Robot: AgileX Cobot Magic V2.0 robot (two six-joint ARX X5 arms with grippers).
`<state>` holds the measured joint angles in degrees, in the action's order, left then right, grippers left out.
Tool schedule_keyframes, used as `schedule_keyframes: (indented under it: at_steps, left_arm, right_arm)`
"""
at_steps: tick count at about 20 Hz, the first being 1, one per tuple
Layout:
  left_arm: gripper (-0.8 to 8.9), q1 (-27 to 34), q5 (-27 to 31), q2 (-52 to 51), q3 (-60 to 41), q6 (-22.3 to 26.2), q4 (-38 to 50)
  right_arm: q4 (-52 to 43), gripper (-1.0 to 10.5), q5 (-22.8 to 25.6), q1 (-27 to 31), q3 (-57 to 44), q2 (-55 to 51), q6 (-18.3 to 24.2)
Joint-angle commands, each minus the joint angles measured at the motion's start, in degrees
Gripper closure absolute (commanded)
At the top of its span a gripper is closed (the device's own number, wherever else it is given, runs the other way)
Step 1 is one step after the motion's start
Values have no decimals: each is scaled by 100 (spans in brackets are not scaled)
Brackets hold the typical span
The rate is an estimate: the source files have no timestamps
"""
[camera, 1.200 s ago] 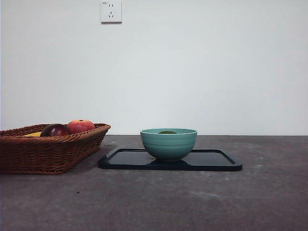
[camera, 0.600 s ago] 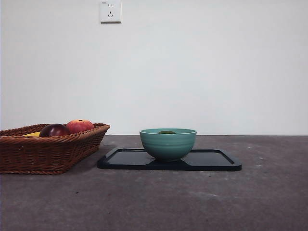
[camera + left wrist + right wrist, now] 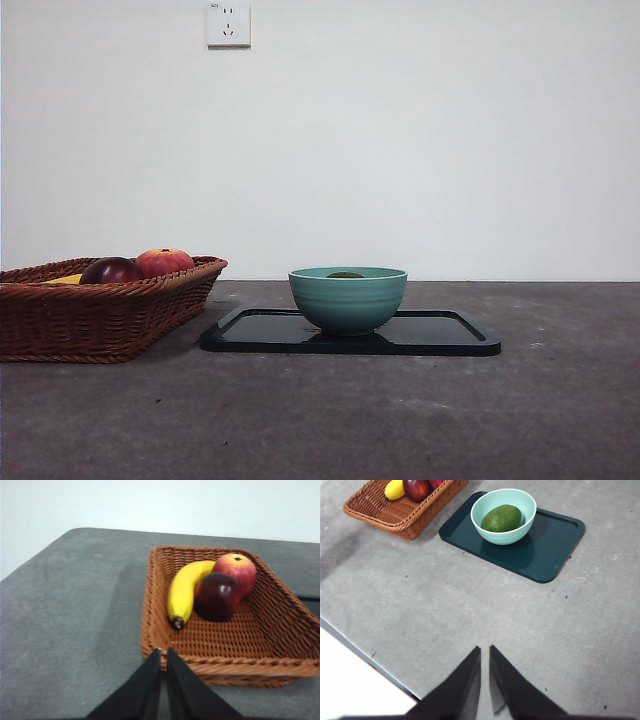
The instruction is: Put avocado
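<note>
The dark green avocado [image 3: 502, 518] lies inside a teal bowl [image 3: 524, 528], and only its top [image 3: 346, 274] peeks over the bowl's rim [image 3: 347, 300] in the front view. The bowl stands on a dark tray [image 3: 545, 550] [image 3: 440, 335]. My right gripper [image 3: 485, 651] is shut and empty, high above bare table and well away from the tray. My left gripper [image 3: 163, 654] is also shut and empty, hanging just outside the near rim of a wicker basket [image 3: 280, 635]. Neither arm shows in the front view.
The wicker basket [image 3: 100, 315] left of the tray holds a banana [image 3: 182, 592], a dark maroon fruit [image 3: 217, 596] and a red-orange fruit [image 3: 235, 567]. The table's edge [image 3: 365, 655] runs close to my right gripper. A wall socket [image 3: 228, 22] is on the back wall.
The front view has shifted very slightly, so basket, bowl and tray sit a few pixels further left. Nothing on the table has moved.
</note>
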<state>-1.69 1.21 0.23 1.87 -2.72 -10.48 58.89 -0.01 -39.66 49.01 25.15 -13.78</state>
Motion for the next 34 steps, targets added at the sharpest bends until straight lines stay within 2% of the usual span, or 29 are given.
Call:
schedule_keyframes:
  at_steps: [1,17,18,20,21,23,27,29,34]
  left_arm:
    - [794,-87,0,-7,-125,212,-66]
    - [794,-101,-2,-4,-125,181,-39]
    - [794,-101,-2,-4,-125,181,-39]
    - [794,-101,-2,-4,-125,181,-39]
    - [794,-101,-2,-4,-125,181,-39]
    - [794,-101,0,-4,-125,181,-39]
    - [794,-101,-2,-4,-125,181,-39]
    - [794,-101,-2,-4,-125,181,-39]
    - [794,-101,-2,-4,-125,181,-39]
  right_arm:
    - [-61,923,2,-44,50,17,-37]
    - [-50,923,31,61,50,-26,22]
    - [-72,923,107,251,48,-122,400]
    - [-522,923,129,859,-120,-328,415]
    - [-1102,923,140,1202,-372,-470,487]
    - [-2621,923,142,1969,-1252,-876,892]
    - [-4728,923,140,2957,-3104,-1554,979]
    - [-5259,923,144,3272,-3816,-1864,1023]
    - [-5331,923,140,3635,-4583,-2411,1292]
